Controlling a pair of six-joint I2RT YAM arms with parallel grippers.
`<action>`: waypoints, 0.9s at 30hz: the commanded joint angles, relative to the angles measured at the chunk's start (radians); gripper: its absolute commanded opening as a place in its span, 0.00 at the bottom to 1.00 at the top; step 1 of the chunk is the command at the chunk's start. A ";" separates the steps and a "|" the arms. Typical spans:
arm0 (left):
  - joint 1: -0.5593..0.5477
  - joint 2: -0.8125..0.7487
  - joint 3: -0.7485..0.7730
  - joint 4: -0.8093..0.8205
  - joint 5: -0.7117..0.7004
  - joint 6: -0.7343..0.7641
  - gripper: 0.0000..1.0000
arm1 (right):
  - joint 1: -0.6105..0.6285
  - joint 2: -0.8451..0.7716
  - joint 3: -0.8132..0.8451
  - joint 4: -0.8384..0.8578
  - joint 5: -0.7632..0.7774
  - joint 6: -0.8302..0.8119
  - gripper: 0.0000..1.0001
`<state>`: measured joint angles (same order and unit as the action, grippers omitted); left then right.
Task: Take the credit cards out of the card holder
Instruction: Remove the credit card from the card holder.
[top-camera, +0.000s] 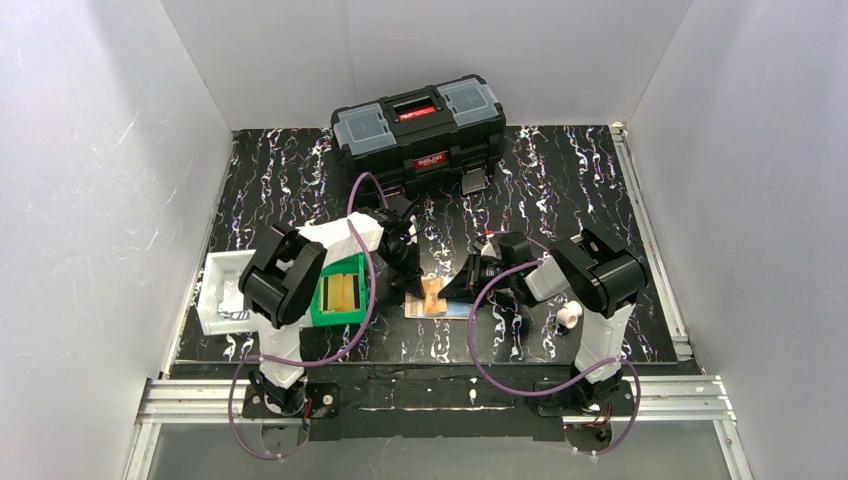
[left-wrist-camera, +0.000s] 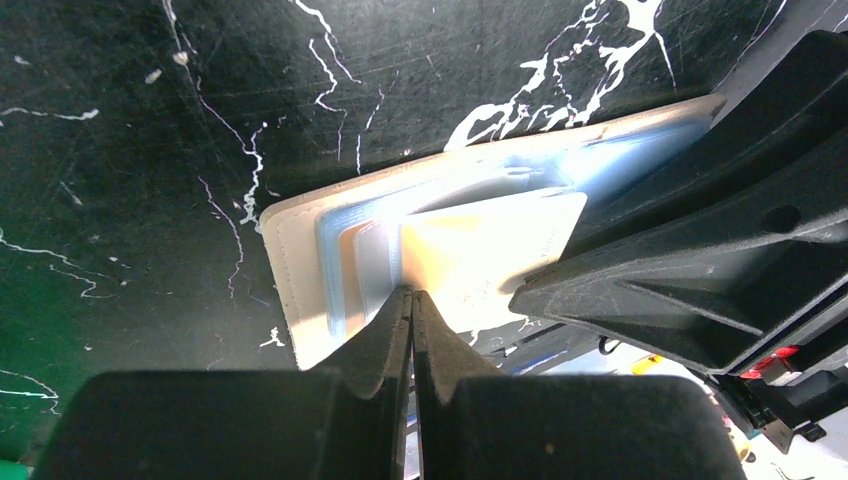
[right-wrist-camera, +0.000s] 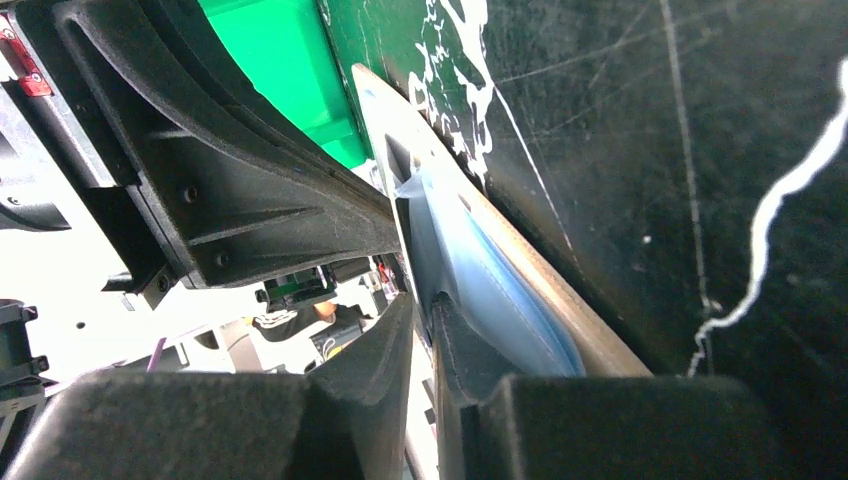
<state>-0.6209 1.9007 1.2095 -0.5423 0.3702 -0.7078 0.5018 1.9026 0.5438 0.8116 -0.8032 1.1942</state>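
Both arms are bent in over the middle of the marbled black counter (top-camera: 560, 190), and the card holder (top-camera: 435, 298) lies there flat and opened out, right between them. It is just to the right of the green bin (top-camera: 325, 310) and well in front of the black toolbox (top-camera: 420, 130). The left gripper (top-camera: 412, 283) comes down on the holder's left part and the right gripper (top-camera: 453, 290) on its right, the two so close above it that they nearly touch. From the left wrist, the left gripper (left-wrist-camera: 410, 296) has its jaws drawn together with only a hairline between them. The tips rest at the edge of a pale flap on the inner face of the card holder (left-wrist-camera: 290, 260); whether anything thin is caught between them I cannot tell. A light blue lining (left-wrist-camera: 610, 160) shows inside the holder. A sliver of an orange-tan card (left-wrist-camera: 351, 268) shows next to the blue near the holder's left end. The dark bulk of the other arm covers the holder's right side in that view. From the right wrist, the right gripper (right-wrist-camera: 425, 308) also has its jaws all but closed, a narrow slit left. Its tips sit against the near edge of the light blue lining (right-wrist-camera: 490, 280), which lies on the tan leaf of the card holder (right-wrist-camera: 530, 265). I cannot make out whether the lining is actually pinched. A white tray (top-camera: 215, 265) sits at the far left of the counter.
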 joint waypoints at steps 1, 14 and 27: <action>-0.005 0.059 -0.078 -0.054 -0.141 0.027 0.00 | -0.017 -0.003 -0.029 0.011 0.017 0.042 0.18; 0.026 0.052 -0.104 -0.062 -0.165 0.045 0.00 | -0.046 -0.029 -0.052 -0.046 0.035 -0.003 0.12; 0.030 0.066 -0.099 -0.061 -0.157 0.049 0.00 | -0.052 -0.015 -0.019 -0.114 0.002 -0.051 0.32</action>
<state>-0.5972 1.8900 1.1755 -0.5083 0.4095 -0.7109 0.4519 1.8668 0.5095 0.7681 -0.7879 1.1481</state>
